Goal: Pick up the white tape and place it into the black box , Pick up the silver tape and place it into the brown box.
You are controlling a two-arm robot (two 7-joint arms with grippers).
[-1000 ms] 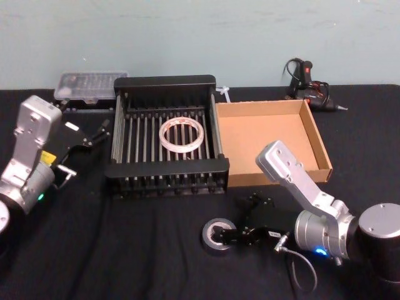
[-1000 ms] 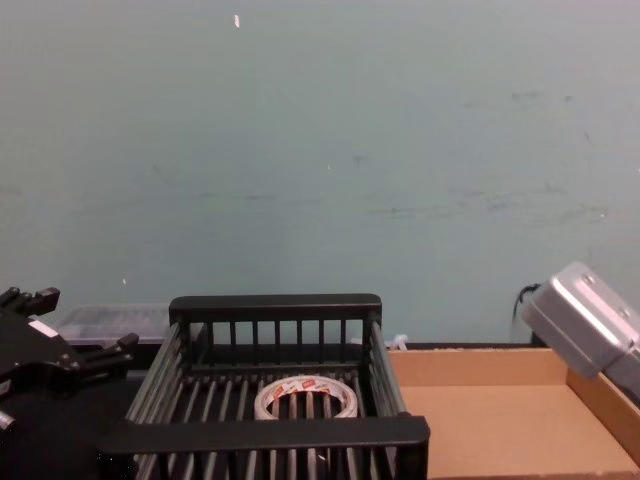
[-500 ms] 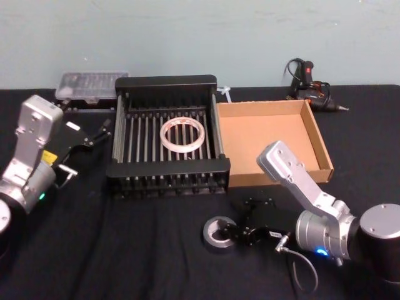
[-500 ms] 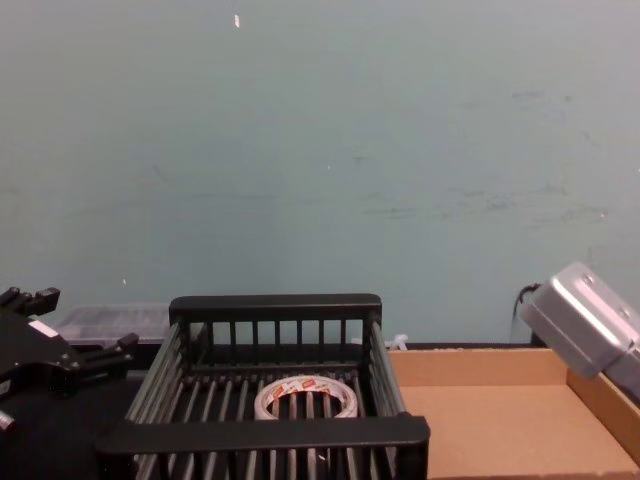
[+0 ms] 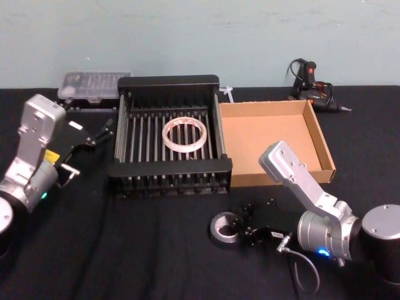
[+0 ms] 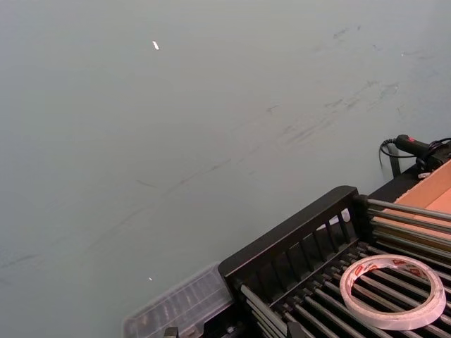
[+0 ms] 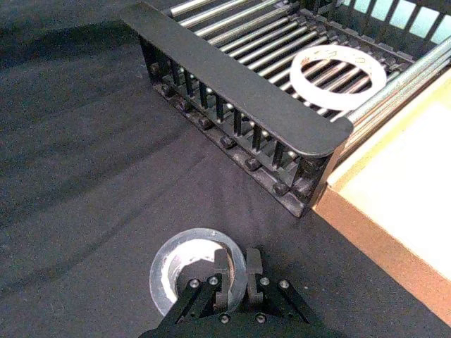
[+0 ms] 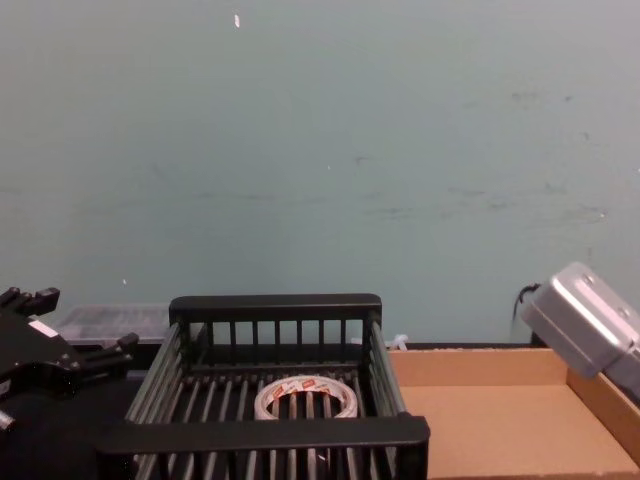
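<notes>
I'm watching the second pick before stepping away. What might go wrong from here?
1. The right gripper pinches just one wall of the silver tape, one finger inside the hole; the roll may tilt or slip when lifted.
2. The brown box lies past a raised wall, so a low carry might clip it.
3. The black box stands close beside that route.

Right gripper [image 7: 235,276] low, fingers pinched together (left gripper [image 5: 94,134] parked, spread).

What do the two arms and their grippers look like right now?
Both arms have boxy silver-grey links and round grey joints. The left gripper is black, with a yellow label behind it. The right gripper is black with screw heads, a grey cable and a blue light.
</notes>
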